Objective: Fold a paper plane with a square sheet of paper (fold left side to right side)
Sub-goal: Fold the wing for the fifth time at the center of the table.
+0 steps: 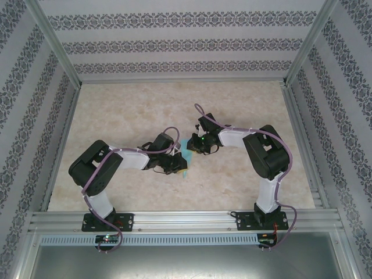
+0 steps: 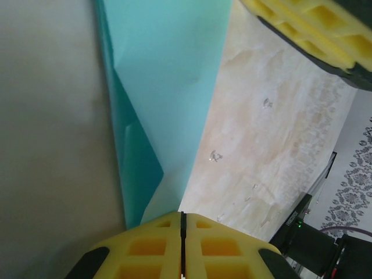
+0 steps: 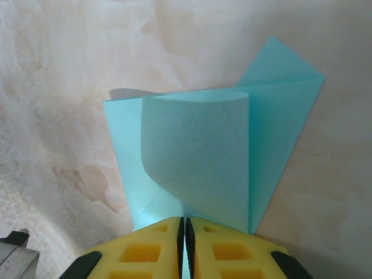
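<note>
Right gripper [image 3: 185, 224] is holding down the folded paper [image 3: 197, 157], which lies on the surface [image 3: 70, 87]; left gripper [image 2: 181, 218] is pressing along its fold.

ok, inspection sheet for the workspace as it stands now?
Surface: beige marbled tabletop, bare apart from the paper.
Job's things: thin light turquoise-blue paper sheet, partly folded, one flap curled upward, mid-table between the arms.
Clutter: nothing seen.
Grippers: left pincer nearly shut, pressing on the paper's fold; right pincer slightly open, resting toward its far end.
Cables: purple cables run along both arms, looping at the bases, off the paper.
Surroundings: patterned wallpaper walls; aluminium frame rails at the near edge.
</note>
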Action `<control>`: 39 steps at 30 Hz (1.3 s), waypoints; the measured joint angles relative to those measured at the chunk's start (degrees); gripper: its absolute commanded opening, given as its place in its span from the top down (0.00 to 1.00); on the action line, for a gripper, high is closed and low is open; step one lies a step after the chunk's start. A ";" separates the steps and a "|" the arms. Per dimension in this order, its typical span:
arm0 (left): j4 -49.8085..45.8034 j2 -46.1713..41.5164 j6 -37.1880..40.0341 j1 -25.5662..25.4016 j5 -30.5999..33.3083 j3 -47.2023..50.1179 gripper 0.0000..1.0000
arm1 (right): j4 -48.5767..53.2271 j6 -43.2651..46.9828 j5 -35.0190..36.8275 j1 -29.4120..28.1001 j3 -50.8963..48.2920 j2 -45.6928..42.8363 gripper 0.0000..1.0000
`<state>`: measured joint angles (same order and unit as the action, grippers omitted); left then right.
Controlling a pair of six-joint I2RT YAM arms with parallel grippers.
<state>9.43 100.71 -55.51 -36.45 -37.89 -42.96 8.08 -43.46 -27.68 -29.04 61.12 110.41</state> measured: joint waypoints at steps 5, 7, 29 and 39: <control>0.09 0.52 0.00 0.00 -0.04 0.00 0.91 | 0.50 0.02 0.09 0.00 0.26 0.00 0.86; 0.13 0.52 0.00 -0.04 -0.02 0.07 0.91 | 0.81 0.04 0.22 0.00 0.39 0.02 0.86; 0.24 -2.40 1.09 -2.21 0.96 3.65 0.92 | 4.17 0.42 0.20 0.00 2.27 0.74 0.86; 0.15 -4.20 1.07 -2.25 1.57 5.49 0.93 | 4.90 0.46 0.17 0.00 2.54 0.76 0.86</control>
<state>9.58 96.51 -54.43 -38.70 -36.32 -37.47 12.97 -43.00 -27.51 -29.04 63.66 111.18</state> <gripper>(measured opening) 0.077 0.136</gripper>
